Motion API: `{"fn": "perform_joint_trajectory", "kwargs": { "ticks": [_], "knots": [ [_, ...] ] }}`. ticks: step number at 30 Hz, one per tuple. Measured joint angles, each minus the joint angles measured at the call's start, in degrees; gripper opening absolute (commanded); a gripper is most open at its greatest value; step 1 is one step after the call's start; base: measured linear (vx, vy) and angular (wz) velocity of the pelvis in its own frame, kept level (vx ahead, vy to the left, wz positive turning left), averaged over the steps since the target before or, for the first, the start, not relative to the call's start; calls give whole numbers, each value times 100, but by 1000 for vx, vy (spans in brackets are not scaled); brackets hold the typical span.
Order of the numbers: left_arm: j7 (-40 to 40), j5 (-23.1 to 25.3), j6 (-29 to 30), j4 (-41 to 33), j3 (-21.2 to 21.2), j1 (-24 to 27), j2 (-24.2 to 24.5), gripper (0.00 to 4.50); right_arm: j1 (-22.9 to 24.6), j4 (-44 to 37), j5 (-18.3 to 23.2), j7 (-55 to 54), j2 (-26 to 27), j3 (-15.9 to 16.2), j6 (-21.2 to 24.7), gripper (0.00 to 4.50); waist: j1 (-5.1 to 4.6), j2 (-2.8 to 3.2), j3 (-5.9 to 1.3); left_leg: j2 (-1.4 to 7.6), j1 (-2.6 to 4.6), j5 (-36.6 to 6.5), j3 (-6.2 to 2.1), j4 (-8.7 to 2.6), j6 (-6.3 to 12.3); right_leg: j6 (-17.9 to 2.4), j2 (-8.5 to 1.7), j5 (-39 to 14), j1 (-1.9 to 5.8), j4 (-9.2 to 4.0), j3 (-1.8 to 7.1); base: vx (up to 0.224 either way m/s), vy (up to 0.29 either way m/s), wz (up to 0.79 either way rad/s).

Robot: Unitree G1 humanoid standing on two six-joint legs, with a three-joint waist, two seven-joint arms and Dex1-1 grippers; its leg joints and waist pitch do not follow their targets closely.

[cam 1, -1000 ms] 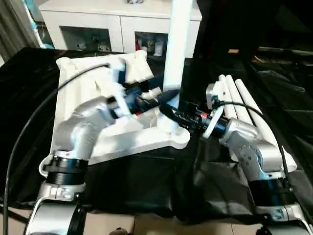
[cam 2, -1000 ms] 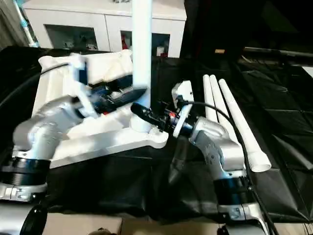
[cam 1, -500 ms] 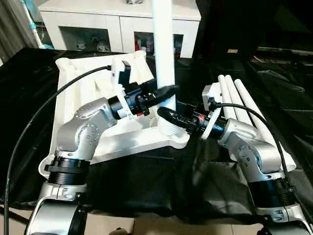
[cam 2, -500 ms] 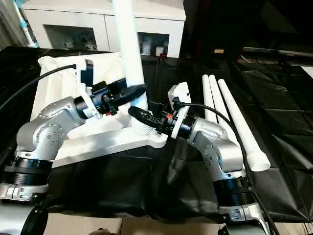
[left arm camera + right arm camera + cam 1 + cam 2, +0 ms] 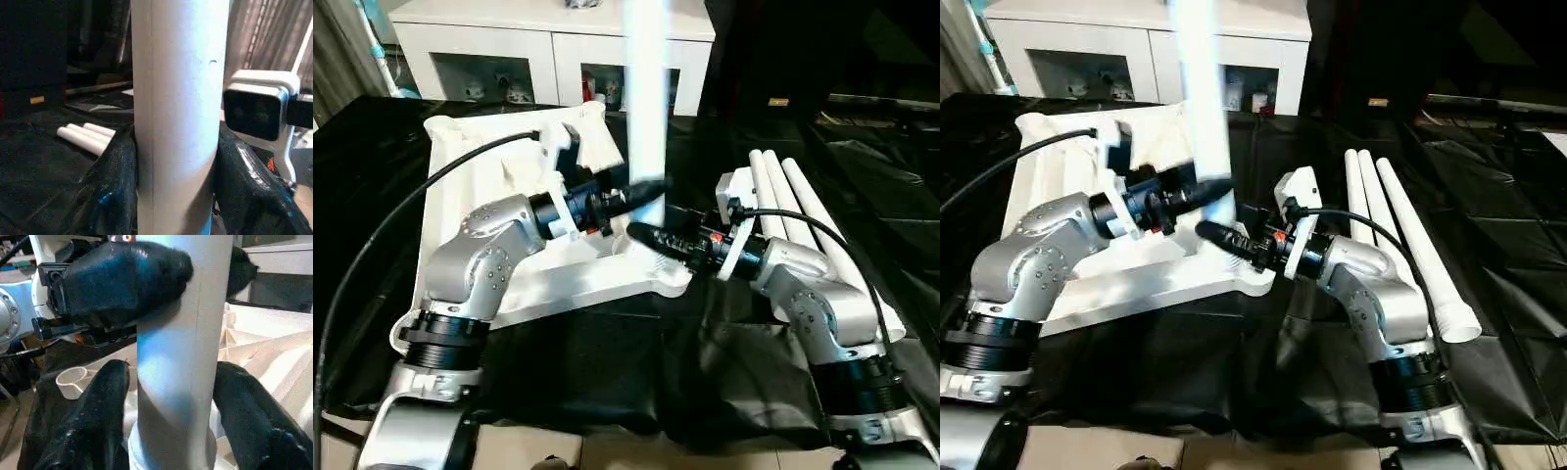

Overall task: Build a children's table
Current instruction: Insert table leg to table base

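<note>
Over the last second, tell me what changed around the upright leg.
The left hand closed on the upright leg, which swung from leaning right to near vertical. The right hand, closed at the leg's base before, now shows gaps beside it. The tabletop and three spare legs stayed put.

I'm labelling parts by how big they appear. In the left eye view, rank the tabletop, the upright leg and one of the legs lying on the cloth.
1. tabletop
2. upright leg, though cut off by the picture's edge
3. lying leg, partly behind the right arm

Legs' order unsure.
</note>
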Motion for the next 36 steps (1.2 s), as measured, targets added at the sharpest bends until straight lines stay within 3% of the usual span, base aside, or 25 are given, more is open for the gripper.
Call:
{"fn": "perform_joint_trajectory", "kwargs": {
  "ticks": [11,36],
  "knots": [
    [-223,18,-7,-126,-167,1,45,193,-118,18,-97,199,-186,257,209,305,1,-1,0,0,0,1,0,6,1,0,0,0,0,5,0,0,0,0],
    [-509,17,1,-141,-329,7,184,193,-122,135,-87,326,-224,273,394,305,4,0,0,1,0,1,0,12,2,-1,0,1,0,10,0,0,0,0]
  ]
}}
